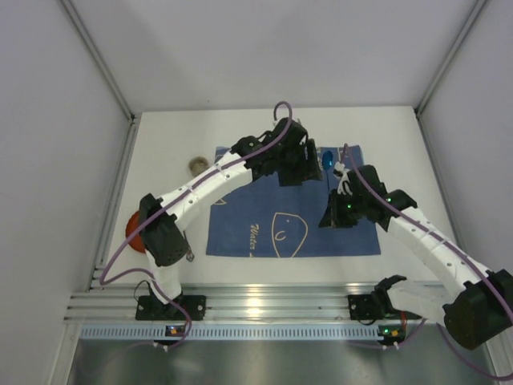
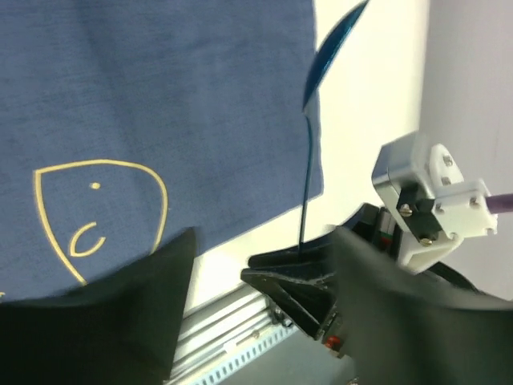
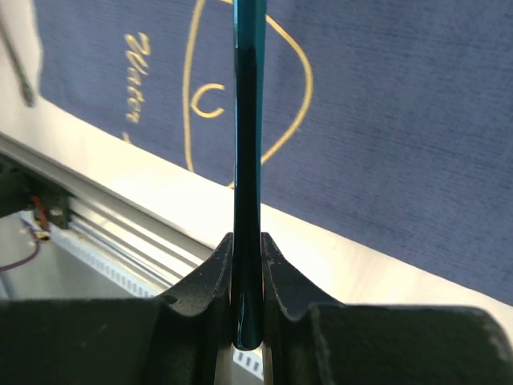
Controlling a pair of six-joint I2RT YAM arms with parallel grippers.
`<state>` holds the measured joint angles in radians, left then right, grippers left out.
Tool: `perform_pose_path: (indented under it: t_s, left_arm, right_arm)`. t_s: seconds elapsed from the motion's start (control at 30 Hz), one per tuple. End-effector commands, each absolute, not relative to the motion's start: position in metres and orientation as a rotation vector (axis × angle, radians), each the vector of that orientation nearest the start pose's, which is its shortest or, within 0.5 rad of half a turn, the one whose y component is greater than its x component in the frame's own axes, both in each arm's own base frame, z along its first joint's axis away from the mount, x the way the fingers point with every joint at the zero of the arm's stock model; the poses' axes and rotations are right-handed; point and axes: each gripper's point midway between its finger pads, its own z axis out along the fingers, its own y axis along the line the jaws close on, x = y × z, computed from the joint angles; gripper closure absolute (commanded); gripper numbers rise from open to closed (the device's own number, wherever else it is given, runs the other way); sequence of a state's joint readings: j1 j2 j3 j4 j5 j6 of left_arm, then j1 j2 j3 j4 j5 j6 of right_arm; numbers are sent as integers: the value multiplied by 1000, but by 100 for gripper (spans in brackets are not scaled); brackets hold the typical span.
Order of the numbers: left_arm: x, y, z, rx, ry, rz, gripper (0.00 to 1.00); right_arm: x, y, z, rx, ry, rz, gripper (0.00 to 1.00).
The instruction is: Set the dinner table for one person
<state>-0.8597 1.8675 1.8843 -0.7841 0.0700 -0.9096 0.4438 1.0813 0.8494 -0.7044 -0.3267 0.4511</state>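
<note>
Right wrist view: the right gripper (image 3: pixel 247 249) is clamped on the handle of a blue spoon (image 3: pixel 247 120) above the blue placemat (image 3: pixel 385 120). The white dinner table (image 3: pixel 337 261) lies well beneath its fingers. In the top external view, the left gripper (image 1: pixel 303 168) hovers near the placemat's 12 o'clock edge, fingers apart, at 11 o'clock from the right gripper.

**White arms, black joints**

The left arm (image 1: pixel 200 188) and right arm (image 1: pixel 429 241) have white links, black joint housings and purple cables (image 2: pixel 498 200). The left pincer (image 2: pixel 263 241) and right pincer (image 3: pixel 247 245) are matte black; a white bracket (image 2: pixel 433 196) with dark screws tops the right wrist
</note>
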Motion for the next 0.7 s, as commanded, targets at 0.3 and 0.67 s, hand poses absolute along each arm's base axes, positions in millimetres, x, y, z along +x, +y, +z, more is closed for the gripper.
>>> perform_pose_path:
  t_s: [0.3,0.67]
  left_arm:
    - [279,-268,209,-344,2553,-608,18]
    - [234,-201,202,-479,2533,-521,18]
  right_arm:
    - [214,142,78,-159,2887,398,100]
    - [230,130,25,-41,3041,304,100]
